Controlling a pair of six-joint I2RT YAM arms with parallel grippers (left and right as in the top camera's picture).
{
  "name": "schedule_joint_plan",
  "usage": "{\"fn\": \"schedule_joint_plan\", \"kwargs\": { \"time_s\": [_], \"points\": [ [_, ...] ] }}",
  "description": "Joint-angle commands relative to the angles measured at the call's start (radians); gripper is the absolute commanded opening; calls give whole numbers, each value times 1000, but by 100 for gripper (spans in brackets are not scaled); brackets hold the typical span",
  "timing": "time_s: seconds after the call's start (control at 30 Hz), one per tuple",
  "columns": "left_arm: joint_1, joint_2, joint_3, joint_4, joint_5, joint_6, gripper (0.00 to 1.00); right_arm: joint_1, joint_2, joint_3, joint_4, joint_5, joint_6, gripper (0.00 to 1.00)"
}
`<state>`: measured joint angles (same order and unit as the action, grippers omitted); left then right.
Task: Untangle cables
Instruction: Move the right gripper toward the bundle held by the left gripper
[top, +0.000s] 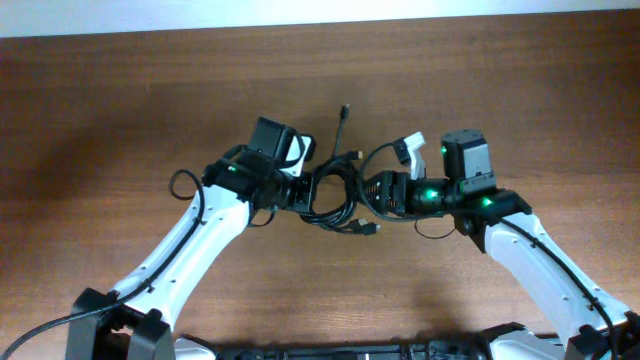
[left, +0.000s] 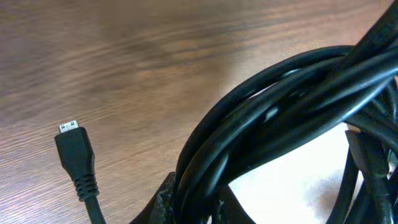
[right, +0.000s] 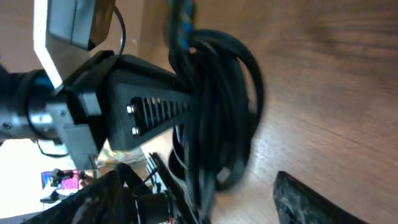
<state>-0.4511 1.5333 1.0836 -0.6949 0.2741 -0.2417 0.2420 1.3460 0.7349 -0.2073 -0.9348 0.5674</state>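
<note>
The cables (top: 335, 192) are thin black cords in a knotted bundle at the table's middle, between both arms. One loose end (top: 343, 112) points away from me, and a plug (top: 370, 229) lies at the near side. My left gripper (top: 300, 192) is shut on several strands of the bundle (left: 273, 118), which pass between its jaws (left: 194, 208). A free micro-USB plug (left: 74, 149) sticks out to the left above the wood. My right gripper (top: 368, 192) is at the bundle's right side. In the right wrist view its fingers (right: 205, 208) are wide apart with the blurred bundle (right: 217, 112) between them.
The table is brown wood (top: 120, 100), with a pale edge along the far side (top: 300, 12). The left gripper's black finger (right: 155, 109) reaches across the right wrist view into the bundle. Thicker arm wires loop beside each wrist (top: 182, 182).
</note>
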Motion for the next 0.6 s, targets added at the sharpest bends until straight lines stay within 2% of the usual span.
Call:
{"fn": "schedule_joint_plan", "kwargs": {
  "time_s": [0.0,0.17,0.3,0.37,0.43,0.53,0.57],
  "points": [
    [-63,-23,2,7,26,34,0,63,3,11,3,76,-12,64],
    [-81,-23,2,28,25,34,0,94,3,11,2,146,-10,30],
    [-45,-25,2,40,26,18,2,92,3,11,2,145,-10,6],
    [-13,-25,2,40,26,7,31,92,3,11,2,136,-10,4],
    [27,-29,2,40,24,8,51,92,3,11,2,135,-10,4],
    [99,-57,6,40,19,8,66,92,3,11,2,134,-10,4],
    [131,-75,8,40,26,8,76,92,3,11,2,134,-10,4]
  ]
}}
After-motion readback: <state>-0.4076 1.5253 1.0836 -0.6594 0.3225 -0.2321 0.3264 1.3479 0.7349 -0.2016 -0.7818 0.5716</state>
